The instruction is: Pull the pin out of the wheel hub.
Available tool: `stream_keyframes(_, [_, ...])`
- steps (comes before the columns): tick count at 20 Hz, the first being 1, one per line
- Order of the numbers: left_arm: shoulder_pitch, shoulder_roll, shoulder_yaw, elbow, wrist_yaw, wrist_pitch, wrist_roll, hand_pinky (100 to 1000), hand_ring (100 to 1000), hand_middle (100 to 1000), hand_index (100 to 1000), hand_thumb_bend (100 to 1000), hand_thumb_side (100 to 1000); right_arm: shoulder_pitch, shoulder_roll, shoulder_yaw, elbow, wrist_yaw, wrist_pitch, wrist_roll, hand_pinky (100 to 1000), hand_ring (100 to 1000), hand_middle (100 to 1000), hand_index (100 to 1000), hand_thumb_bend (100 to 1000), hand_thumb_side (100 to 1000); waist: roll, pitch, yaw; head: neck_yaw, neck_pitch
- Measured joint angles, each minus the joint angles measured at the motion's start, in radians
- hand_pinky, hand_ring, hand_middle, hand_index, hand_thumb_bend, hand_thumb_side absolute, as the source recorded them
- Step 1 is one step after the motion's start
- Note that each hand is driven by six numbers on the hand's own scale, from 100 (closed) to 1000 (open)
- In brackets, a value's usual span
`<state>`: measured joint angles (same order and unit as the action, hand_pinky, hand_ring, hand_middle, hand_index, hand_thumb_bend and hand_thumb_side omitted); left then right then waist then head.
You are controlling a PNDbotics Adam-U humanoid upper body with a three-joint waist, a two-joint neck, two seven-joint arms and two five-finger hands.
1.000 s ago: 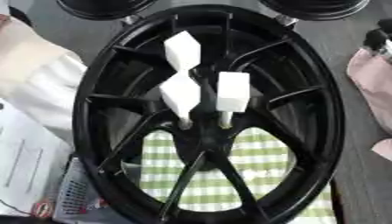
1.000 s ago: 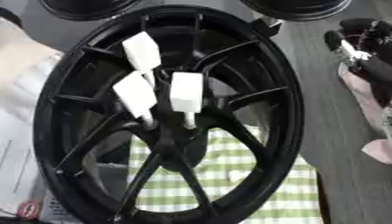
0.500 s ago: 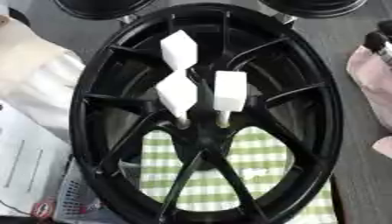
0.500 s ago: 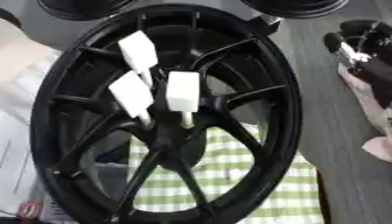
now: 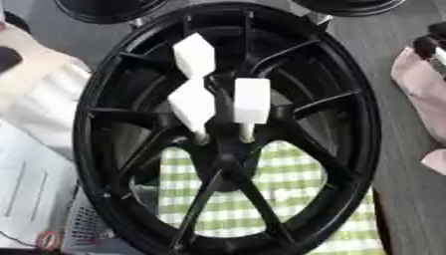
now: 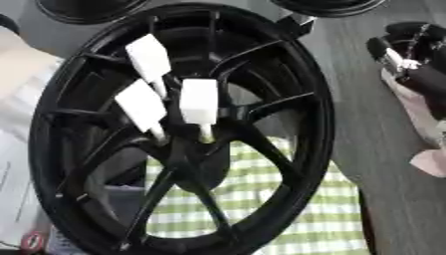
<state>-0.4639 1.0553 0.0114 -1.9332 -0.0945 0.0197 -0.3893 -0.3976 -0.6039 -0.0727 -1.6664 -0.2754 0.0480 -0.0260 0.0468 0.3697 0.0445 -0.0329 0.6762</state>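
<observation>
**A:** Anything change since a second ago?

**B:** Yes, a little. The checked cloth [image 5: 261, 199] is nearest, and the wheel hub [image 5: 353, 99] lies on it a little further left than before. All three white pins [image 5: 251, 102] are still stuck in its middle.

**A:** And your hand?

**B:** My right hand [image 6: 407, 67] is off past the rim on the right, touching nothing. It's cut off at the edge, so I can't tell if it's open or closed.
</observation>
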Motion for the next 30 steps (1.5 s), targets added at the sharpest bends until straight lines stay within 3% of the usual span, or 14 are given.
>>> stream_keyframes(5, [-0.115,0.045,-0.048,0.039,-0.003,-0.014,-0.227,824,775,679,786,558,516,0.003,-0.001,0.005,0.0,0.0,0.002,0.008,929,681,620,705,491,327,0.0,-0.01,-0.004,0.001,0.0])
stream_keyframes(11, [-0.292,0.035,-0.127,0.089,-0.024,-0.029,-0.365,837,781,690,789,557,515,0.003,-0.005,0.011,0.003,0.001,0.002,0.015,929,681,620,705,492,328,0.0,-0.019,-0.012,0.004,0.0])
stream_keyframes(16, [-0.413,-0.013,-0.204,0.155,-0.059,-0.049,-0.416,836,782,691,788,566,506,0.006,-0.008,0.013,0.005,0.001,0.003,0.02,929,681,620,705,494,329,0.003,-0.023,-0.019,0.013,0.0])
stream_keyframes(30, [-0.629,-0.176,-0.363,0.342,-0.129,-0.112,-0.492,835,785,703,791,577,479,0.001,-0.008,0.025,0.006,0.01,0.006,0.035,930,680,620,705,498,330,0.015,-0.015,-0.043,0.034,-0.002])
